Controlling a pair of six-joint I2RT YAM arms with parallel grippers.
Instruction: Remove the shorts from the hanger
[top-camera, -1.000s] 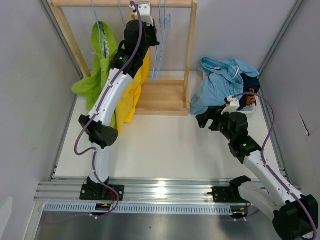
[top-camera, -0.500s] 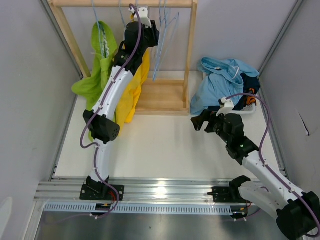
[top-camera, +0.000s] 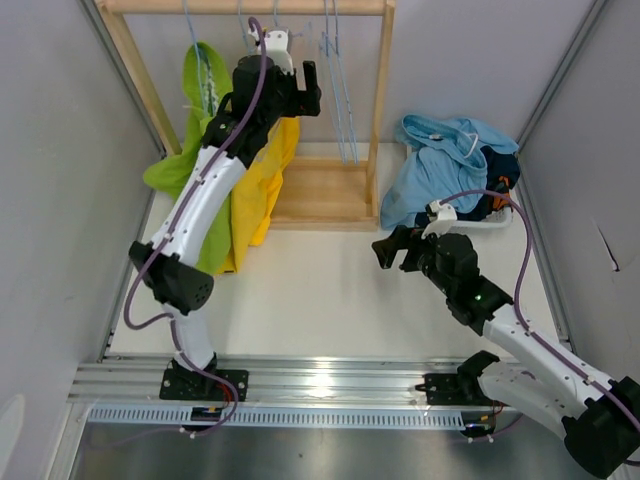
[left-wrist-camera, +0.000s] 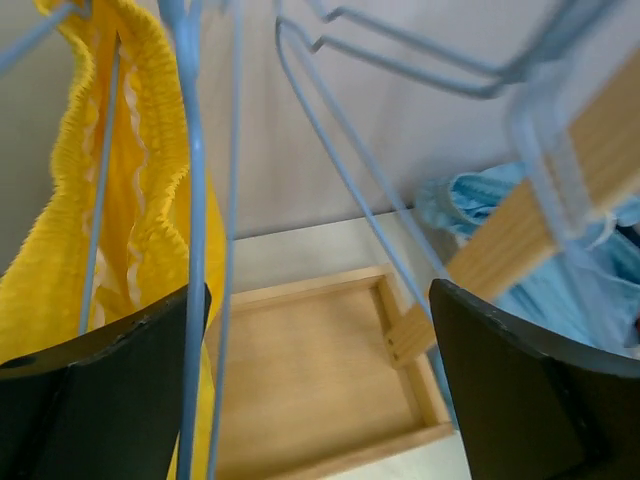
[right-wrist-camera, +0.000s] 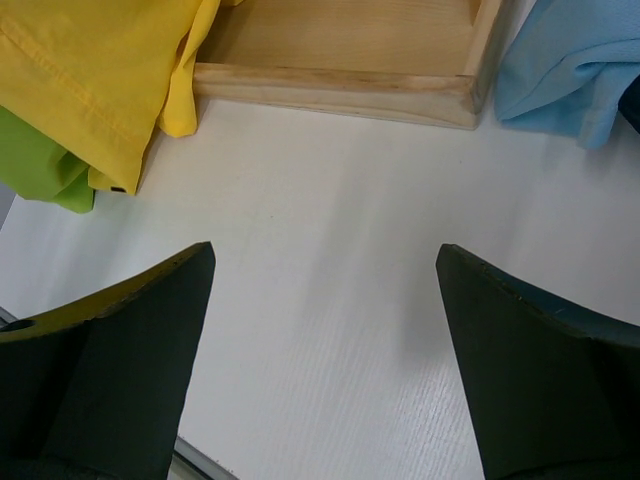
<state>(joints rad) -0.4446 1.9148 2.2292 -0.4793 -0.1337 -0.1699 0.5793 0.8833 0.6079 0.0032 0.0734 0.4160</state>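
The left claw (left-wrist-camera: 320, 290) is spread wide by the hangers (left-wrist-camera: 190, 120), beside the yellow shorts (left-wrist-camera: 140, 210). The right claw (right-wrist-camera: 325, 250) is spread wide above the table (right-wrist-camera: 330, 380).

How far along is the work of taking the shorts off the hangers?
Done: light blue fabric shorts and a navy pair lie piled at the right; thin blue wire hangers hang bare. In hand: nothing; the left gripper is open beside the yellow fabric shorts, the right gripper open above the table. Left: those and the lime green fabric shorts, both on hangers.
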